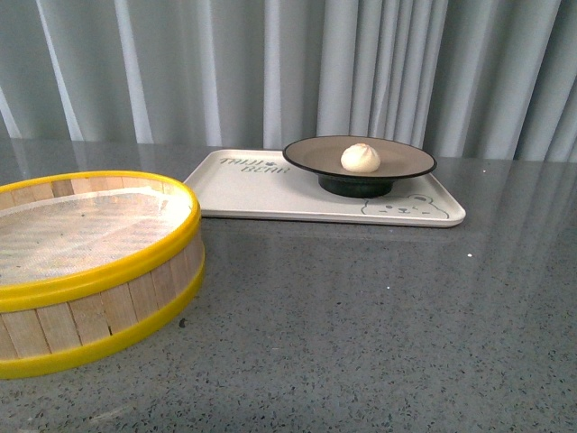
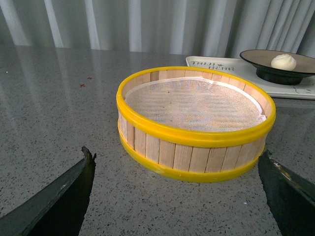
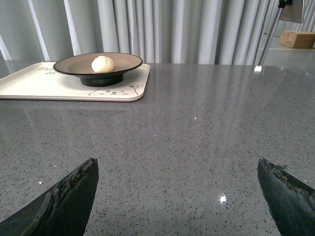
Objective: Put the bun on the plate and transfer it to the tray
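The white bun (image 1: 360,158) rests in the middle of the black-rimmed tan plate (image 1: 397,162). That plate stands on the right half of the cream tray (image 1: 243,185) at the back of the table. The left wrist view shows bun (image 2: 283,61), plate (image 2: 256,56) and tray (image 2: 216,63) far off. In the right wrist view, bun (image 3: 102,64), plate (image 3: 125,60) and tray (image 3: 29,83) are also distant. My left gripper (image 2: 177,160) is open over bare table, just short of the steamer basket. My right gripper (image 3: 177,169) is open over bare table. Neither gripper shows in the front view.
A yellow-rimmed wooden steamer basket (image 1: 81,271) sits at the front left, lined with white cloth; the same steamer basket (image 2: 194,123) fills the left wrist view. Grey speckled table (image 1: 379,316) spreads in front of the tray. Curtains hang behind. A cardboard box (image 3: 298,38) sits far off.
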Motion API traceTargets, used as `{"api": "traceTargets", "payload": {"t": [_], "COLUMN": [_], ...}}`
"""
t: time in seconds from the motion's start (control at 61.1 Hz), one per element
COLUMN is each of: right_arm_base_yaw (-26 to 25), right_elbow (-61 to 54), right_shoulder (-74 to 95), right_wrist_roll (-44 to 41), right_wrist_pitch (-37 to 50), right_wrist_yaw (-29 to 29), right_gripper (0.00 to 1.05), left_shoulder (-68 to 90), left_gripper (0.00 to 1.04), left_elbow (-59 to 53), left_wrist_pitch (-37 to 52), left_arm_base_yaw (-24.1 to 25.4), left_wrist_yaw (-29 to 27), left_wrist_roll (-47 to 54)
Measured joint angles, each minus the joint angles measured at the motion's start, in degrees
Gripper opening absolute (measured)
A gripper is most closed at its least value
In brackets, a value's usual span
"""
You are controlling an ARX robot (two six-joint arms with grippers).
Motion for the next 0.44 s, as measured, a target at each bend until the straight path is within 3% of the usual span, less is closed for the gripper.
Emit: {"api": "traceTargets", "payload": {"t": [0.442], "right_arm_base_yaw": [0.00], "right_elbow": [0.00], "right_shoulder": [0.00], "right_wrist_roll": [0.00], "right_wrist_pitch": [0.00], "right_wrist_yaw": [0.00], "right_gripper": [0.96], "left_shoulder": [0.00], "left_gripper": [0.98], "left_elbow": [0.00], "left_wrist_pitch": [0.00], "left_arm_base_yaw": [0.00], "left_wrist_yaw": [0.00], "left_wrist_roll": [0.00]}}
